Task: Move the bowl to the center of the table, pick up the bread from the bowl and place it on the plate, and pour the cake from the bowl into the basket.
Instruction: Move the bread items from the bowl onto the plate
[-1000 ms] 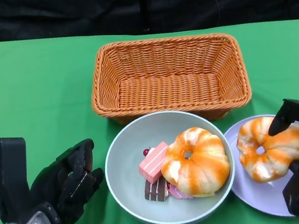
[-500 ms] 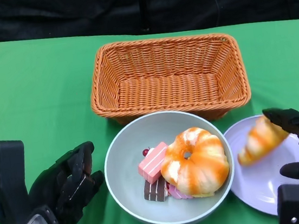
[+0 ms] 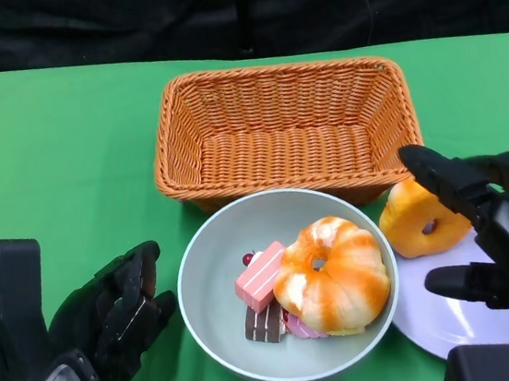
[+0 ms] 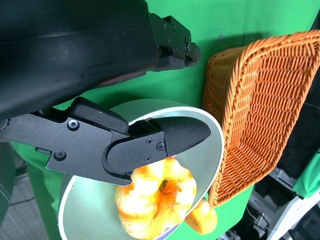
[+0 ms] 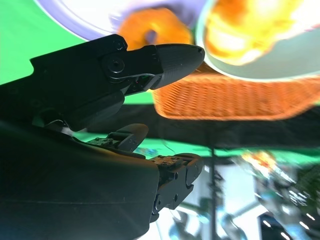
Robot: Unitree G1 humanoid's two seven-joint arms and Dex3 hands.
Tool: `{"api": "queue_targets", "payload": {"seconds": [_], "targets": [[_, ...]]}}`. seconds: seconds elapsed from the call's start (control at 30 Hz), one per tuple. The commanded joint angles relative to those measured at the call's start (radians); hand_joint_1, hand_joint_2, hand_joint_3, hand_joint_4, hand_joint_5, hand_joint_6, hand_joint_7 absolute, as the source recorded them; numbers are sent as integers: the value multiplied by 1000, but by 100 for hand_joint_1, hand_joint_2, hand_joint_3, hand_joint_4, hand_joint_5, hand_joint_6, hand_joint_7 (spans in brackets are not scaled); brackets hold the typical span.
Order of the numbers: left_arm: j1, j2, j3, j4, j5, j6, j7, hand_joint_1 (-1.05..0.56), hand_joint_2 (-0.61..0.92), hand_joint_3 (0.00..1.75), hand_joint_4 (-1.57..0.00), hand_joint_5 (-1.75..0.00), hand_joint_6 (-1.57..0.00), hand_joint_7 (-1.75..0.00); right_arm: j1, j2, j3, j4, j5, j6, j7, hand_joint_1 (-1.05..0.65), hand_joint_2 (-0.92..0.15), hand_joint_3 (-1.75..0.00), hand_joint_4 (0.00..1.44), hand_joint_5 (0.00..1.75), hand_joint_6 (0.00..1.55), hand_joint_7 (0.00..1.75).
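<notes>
The pale green bowl (image 3: 202, 280) sits in front of the basket. It holds a big glazed bread ring (image 3: 332, 277), a pink cake slice (image 3: 261, 276) and a brown one (image 3: 264, 322). A second bread ring (image 3: 418, 217) stands on its edge at the left rim of the white plate (image 3: 474, 317). My right hand (image 3: 491, 226) is spread over the plate. One finger is above that ring and the thumb is well apart. My left hand (image 3: 112, 319) hovers left of the bowl with its fingers apart, holding nothing. The left wrist view shows the bowl (image 4: 215, 145) and its bread (image 4: 155, 195).
The wicker basket (image 3: 286, 131) stands behind the bowl with nothing inside, and its front wall nearly meets the bowl's rim. Green cloth covers the table, with open cloth to the left. The right wrist view shows the basket (image 5: 235, 100) and the standing bread (image 5: 155, 32).
The bread on the plate has tipped from flat onto its edge and shifted left to the plate's rim. My right hand has risen and spread. The left hand has stayed put.
</notes>
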Motion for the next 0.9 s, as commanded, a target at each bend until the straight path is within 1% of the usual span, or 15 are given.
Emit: {"api": "queue_targets", "payload": {"seconds": [0.03, 0.27, 0.3, 0.33, 0.37, 0.43, 0.53, 0.63, 0.73, 0.83, 0.9], "targets": [[0, 14, 7, -6, -6, -5, -8, -73, 92, 69, 0, -25, -16, -1, -19, 19, 0, -25, 27, -22, -13, -71, -92, -21, 40, 28, 27, 7], [-2, 9, 6, -9, -4, 3, 3, -72, 92, 69, 0, -25, -16, -1, -56, 74, 34, -42, 77, -69, -1, -68, -92, -22, 44, 34, 31, 9], [-3, 7, 7, -8, -5, 2, 3, -72, 92, 69, 0, -25, -16, -1, -68, 80, 44, -34, 82, -75, 2, -67, -92, -22, 42, 39, 31, 9], [-4, 6, 6, -6, -6, 0, 1, -72, 92, 69, 0, -25, -17, -1, -78, 84, 52, -26, 84, -80, 5, -67, -92, -20, 39, 47, 33, 9], [-5, 7, 5, -4, -6, -2, -1, -72, 92, 69, 0, -25, -18, -2, -88, 89, 61, -14, 86, -86, 5, -67, -92, -19, 38, 50, 34, 9], [-6, 6, 4, -4, -5, -2, 0, -72, 92, 69, 0, -25, -17, -2, -107, 97, 78, 9, 89, -88, 14, -66, -92, -17, 37, 55, 35, 10], [-6, -1, 2, -8, -1, 1, 11, -72, 92, 69, 0, -26, -17, -1, -139, 107, 108, 54, 95, -71, 56, -66, -92, -16, 34, 57, 36, 10], [-5, -7, -2, -16, 3, 4, 20, -72, 92, 68, 0, -27, -17, -1, -169, 104, 132, 106, 102, -58, 99, -67, -92, -16, 32, 57, 37, 10], [-1, -13, -6, -24, 3, 1, 21, -73, 92, 68, 0, -27, -16, -1, -201, 86, 155, 156, 100, -54, 154, -68, -92, -15, 29, 56, 36, 9], [0, -18, -5, -28, 3, 2, 25, -73, 92, 68, 0, -26, -16, -1, -240, 61, 180, 217, 98, -72, 195, -71, -92, -15, 26, 55, 36, 8], [0, -20, -6, -30, 7, 1, 28, -73, 92, 68, 0, -27, -16, -1, -257, 50, 192, 248, 96, -84, 204, -72, -92, -14, 26, 55, 37, 8]]}}
